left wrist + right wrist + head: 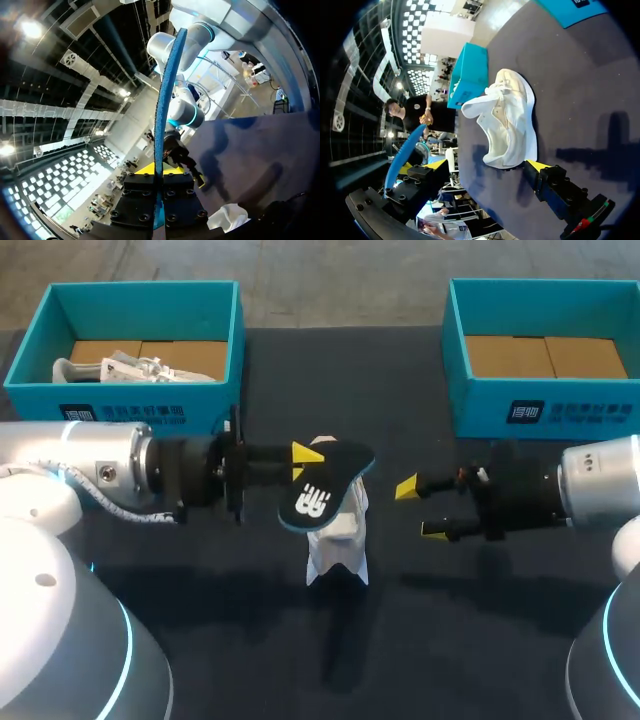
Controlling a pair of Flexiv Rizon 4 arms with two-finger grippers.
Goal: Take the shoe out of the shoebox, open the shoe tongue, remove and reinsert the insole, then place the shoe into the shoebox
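Robot lab; left arm [100, 470], right arm [600, 485] at dark table [420, 640]; teal shoeboxes [130, 400] [545, 405]

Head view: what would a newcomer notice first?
First, the dark flat insole with a blue rim and white logo, clamped in the left gripper above the table's middle. Just under it sits the white fabric shoe, with the open right gripper beside it. Two teal cardboard shoeboxes stand at the far edge, one left, one right.

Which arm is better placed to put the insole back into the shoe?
Left: the left gripper is shut on the insole, above the shoe; the right gripper is open and empty, beside the shoe.
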